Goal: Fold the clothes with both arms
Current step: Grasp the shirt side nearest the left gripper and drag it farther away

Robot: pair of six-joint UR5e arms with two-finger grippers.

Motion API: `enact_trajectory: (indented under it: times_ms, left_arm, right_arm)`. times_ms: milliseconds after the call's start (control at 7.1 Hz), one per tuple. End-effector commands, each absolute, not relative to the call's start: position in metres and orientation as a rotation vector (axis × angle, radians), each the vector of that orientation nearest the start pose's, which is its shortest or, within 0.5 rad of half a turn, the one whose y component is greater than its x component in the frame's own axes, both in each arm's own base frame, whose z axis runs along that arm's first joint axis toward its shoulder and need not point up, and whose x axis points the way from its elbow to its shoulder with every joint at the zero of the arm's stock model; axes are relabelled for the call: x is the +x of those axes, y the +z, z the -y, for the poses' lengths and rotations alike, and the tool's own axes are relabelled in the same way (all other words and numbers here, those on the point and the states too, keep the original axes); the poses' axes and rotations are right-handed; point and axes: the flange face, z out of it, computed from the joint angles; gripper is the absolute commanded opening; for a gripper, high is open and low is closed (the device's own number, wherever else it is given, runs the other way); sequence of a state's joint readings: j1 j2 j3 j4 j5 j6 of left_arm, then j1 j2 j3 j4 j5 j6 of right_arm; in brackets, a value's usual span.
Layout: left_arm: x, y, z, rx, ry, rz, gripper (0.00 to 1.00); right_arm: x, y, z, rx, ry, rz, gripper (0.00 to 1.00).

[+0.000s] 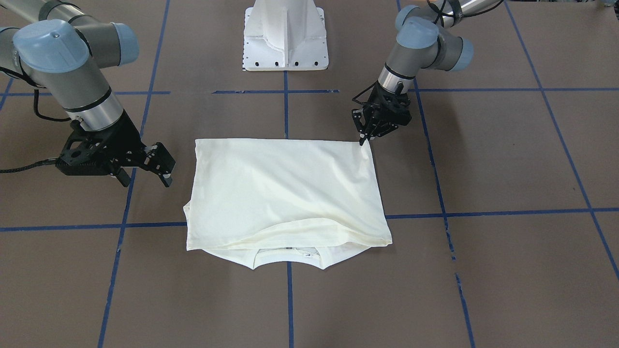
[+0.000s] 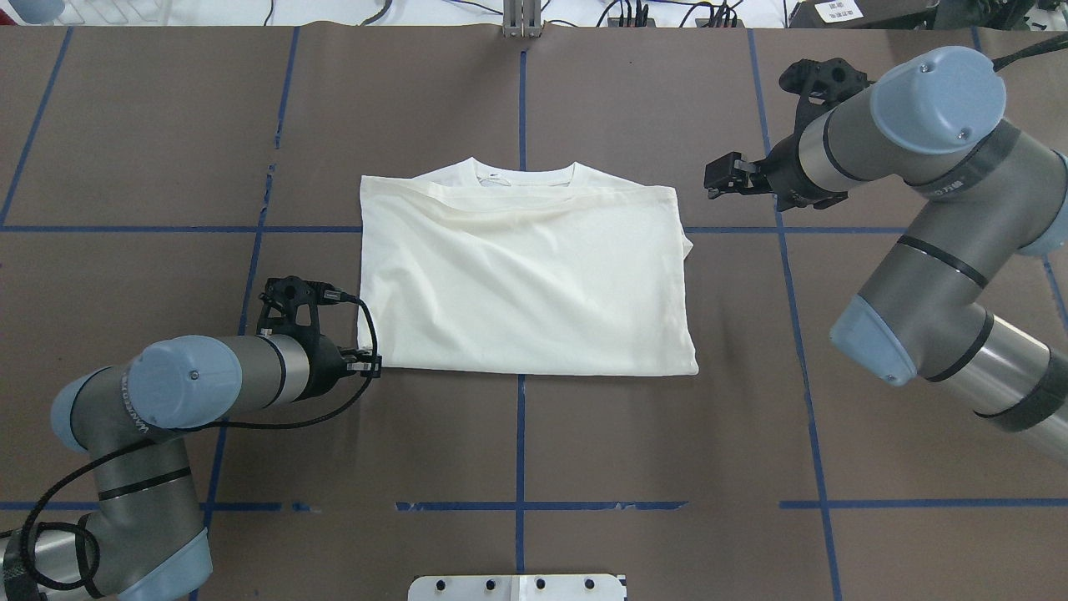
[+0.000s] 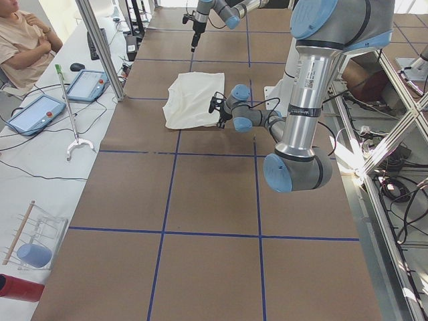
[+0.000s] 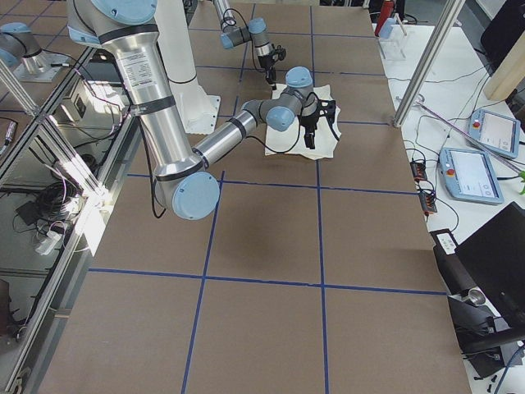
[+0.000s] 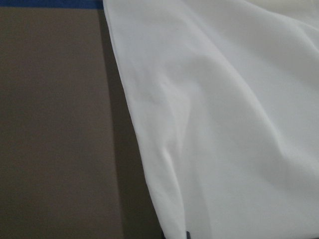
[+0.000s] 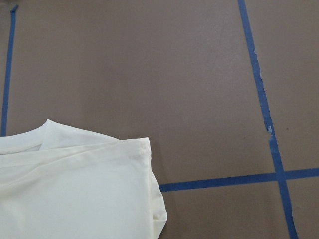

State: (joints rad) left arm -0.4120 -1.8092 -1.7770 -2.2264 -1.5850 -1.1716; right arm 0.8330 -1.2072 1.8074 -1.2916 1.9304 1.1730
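1. Across the table, front view: T-shirt point(image 1: 285, 188) lies mid-table point(image 1: 508, 159) as a tidy rectangle, plain side up, sleeves tucked, hem brought up near the collar point(image 1: 287, 251). Judging by that, most folds are done; prob. one more halving is left. Left gripper point(image 1: 362, 139) has its tips pressed together and touching the shirt corner nearest the robot. Can't tell if cloth is pinched. Right gripper point(image 1: 145, 171) is spread, beside the opposite edge, not touching.
2. Overhead: left gripper sits at the near-left corner. Right gripper is off the far-right corner w/ a gap.
3. Left side view: shirt lies between both arms; jaws too small to judge.
4. Right side view: right gripper shows in front of the shirt; contact unclear.
5. Left wrist cam: cloth fills the right part and its edge runs diagonally down to the fingertip, very close.
6. Right wrist cam: collar-side corner at lower left, bare table and blue tape point(image 6: 259, 89) beyond, so this gripper is clear of the cloth.
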Motion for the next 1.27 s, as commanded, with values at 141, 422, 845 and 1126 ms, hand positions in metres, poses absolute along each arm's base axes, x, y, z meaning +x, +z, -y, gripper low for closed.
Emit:
enact_trajectory:
  times_ms: [141, 422, 845, 1126]
  left_arm:
    - [0.429, 0.399, 0.46, 0.59, 0.055, -0.826, 0.0]
    - [0.431, 0.399, 0.586, 0.646, 0.026, -0.694, 0.0]
    - [0.487, 0.334, 0.723, 0.671, -0.066, -0.604, 0.0]
    - [0.454, 0.361, 0.726, 0.72, -0.045, -0.619, 0.99]
  right_arm:
    - [-0.338, 0.321, 0.517, 0.229, 0.245, 0.906, 1.0]
    - [-0.338, 0.321, 0.518, 0.23, 0.247, 0.904, 1.0]
    - [-0.334, 0.318, 0.518, 0.236, 0.253, 0.906, 1.0]
    - [-0.346, 0.311, 0.517, 0.233, 0.254, 0.911, 1.0]
